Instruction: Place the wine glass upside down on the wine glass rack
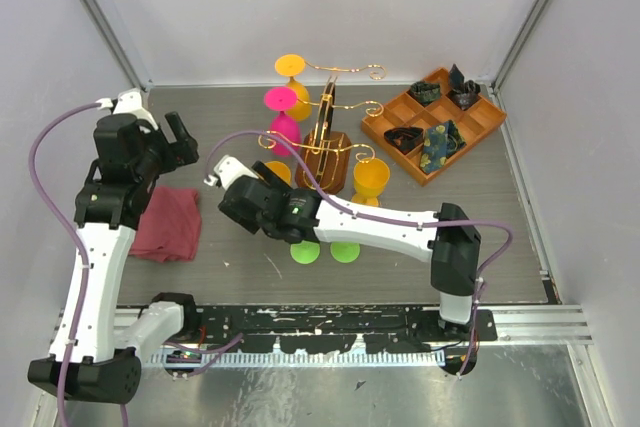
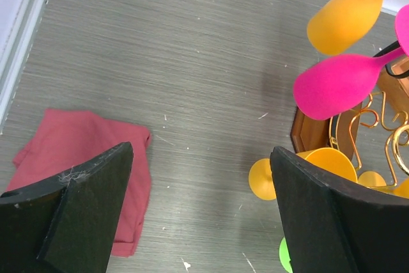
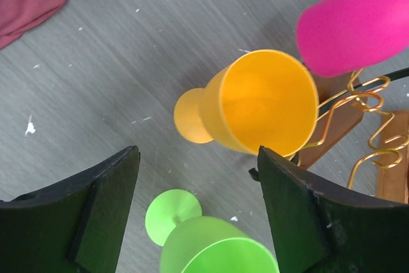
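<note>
An orange wine glass (image 3: 255, 103) sits on the tabletop (image 1: 230, 127) just beside the rack's wooden base, on its left side. The rack (image 1: 325, 132) is made of gold wire. A pink glass (image 1: 283, 119) and another orange one (image 1: 290, 69) hang from it, upside down. The right arm (image 1: 380, 225) hangs over the glass by the base, with its jaws wide open and holding nothing. A green glass (image 3: 217, 254) is in front of the rack. The left arm (image 1: 110, 197) is well left of the rack, over a red cloth (image 1: 165, 222) — its jaws are open too, and empty.
</note>
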Controlling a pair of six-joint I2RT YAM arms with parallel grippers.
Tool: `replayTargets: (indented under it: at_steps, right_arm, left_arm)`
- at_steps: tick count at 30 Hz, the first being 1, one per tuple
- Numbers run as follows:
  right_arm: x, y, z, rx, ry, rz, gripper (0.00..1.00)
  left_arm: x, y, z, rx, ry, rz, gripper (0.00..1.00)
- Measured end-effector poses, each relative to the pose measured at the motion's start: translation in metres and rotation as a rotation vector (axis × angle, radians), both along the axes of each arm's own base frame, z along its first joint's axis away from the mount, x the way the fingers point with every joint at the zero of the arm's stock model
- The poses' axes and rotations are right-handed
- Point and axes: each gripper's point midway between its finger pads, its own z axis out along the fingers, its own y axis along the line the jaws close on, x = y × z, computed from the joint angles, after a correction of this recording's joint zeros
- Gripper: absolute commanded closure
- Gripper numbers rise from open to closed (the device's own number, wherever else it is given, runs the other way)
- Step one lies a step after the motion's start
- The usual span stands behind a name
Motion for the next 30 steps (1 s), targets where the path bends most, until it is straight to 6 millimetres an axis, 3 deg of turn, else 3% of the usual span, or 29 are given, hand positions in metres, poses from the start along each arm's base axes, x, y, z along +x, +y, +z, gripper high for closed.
replayTargets:
  at_steps: [7,13,20,25,30]
  right_arm:
    - [0.029,-0.008,0.007,0.011,-0.039,-0.030,0.20]
    - [0.034,-0.008,0.007,0.014,-0.040,-0.028,0.23]
    - [0.031,-0.001,-0.021,-0.018,-0.004,-0.008,0.28]
    - [0.031,0.000,-0.042,-0.048,0.015,-0.005,0.40]
    - [0.031,0.002,-0.042,-0.038,0.018,-0.006,0.66]
  left_arm:
    - [-0.004,0.005,0.001,0.009,-0.003,0.029,0.03]
    - [-0.009,0.011,0.005,0.018,-0.016,0.058,0.02]
    - [-0.013,0.014,0.010,0.021,-0.032,0.070,0.01]
    - [-0.013,0.014,0.010,0.021,-0.032,0.072,0.01]
    - [-0.014,0.014,0.010,0.021,-0.034,0.072,0.01]
